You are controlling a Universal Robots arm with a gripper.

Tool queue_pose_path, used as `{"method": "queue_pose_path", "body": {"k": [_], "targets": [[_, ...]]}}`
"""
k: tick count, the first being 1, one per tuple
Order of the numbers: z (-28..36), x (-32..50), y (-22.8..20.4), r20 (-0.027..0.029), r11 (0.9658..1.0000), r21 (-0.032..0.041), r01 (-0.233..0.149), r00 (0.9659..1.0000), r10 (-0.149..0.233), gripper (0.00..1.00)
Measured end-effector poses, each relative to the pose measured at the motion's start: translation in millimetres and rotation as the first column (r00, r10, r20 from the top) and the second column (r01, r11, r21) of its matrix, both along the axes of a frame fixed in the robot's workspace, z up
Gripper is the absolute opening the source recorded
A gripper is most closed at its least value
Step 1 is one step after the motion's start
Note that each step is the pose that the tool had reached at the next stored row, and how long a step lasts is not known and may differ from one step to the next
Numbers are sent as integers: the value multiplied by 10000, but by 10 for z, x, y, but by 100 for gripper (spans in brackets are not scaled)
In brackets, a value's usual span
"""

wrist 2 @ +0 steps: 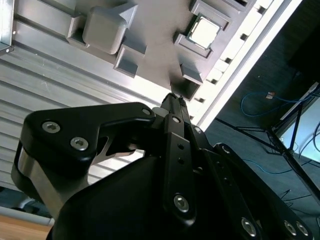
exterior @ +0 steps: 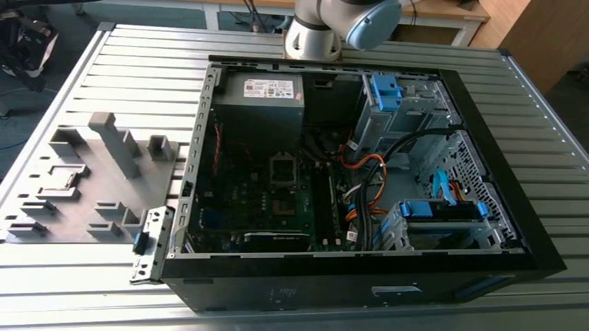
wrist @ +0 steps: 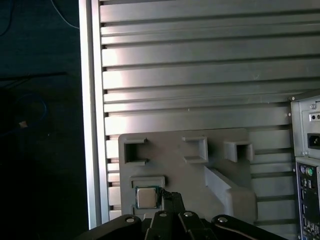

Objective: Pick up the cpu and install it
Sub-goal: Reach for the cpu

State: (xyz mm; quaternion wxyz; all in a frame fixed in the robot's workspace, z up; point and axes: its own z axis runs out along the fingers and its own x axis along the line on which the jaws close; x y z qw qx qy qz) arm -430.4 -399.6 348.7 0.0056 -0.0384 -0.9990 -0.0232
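The cpu [wrist 2: 203, 31] is a small square chip with a silver-grey top. It lies flat in a pocket of the grey fixture tray [wrist 2: 155, 30], near the table's edge. It also shows in the first wrist view as the cpu [wrist: 146, 197], in the same tray [wrist: 175, 170]. My gripper [wrist 2: 172, 98] hangs above the tray, apart from the chip, and its black fingertips [wrist: 169, 196] are pressed together with nothing between them. In the exterior view, the open computer case [exterior: 478, 138] shows the green motherboard [exterior: 276, 207] and its empty square socket [exterior: 283, 170].
The tray [exterior: 92, 179] sits on the slatted aluminium table [exterior: 138, 69], at the exterior view's left of the case. Tall grey blocks [exterior: 115, 141] rise from it. Cables and blue drive brackets [exterior: 387, 93] crowd the case's right half. The arm's base [exterior: 318, 34] stands behind the case.
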Motion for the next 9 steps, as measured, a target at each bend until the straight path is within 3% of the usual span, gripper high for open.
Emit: {"method": "queue_pose_path", "body": {"k": [4,9], "targets": [[-34,-44,-8,-3,10000,-6,-1,10000,1,11],[-72,-89,-53,-2,10000,-5,-3,10000,3,11]]}}
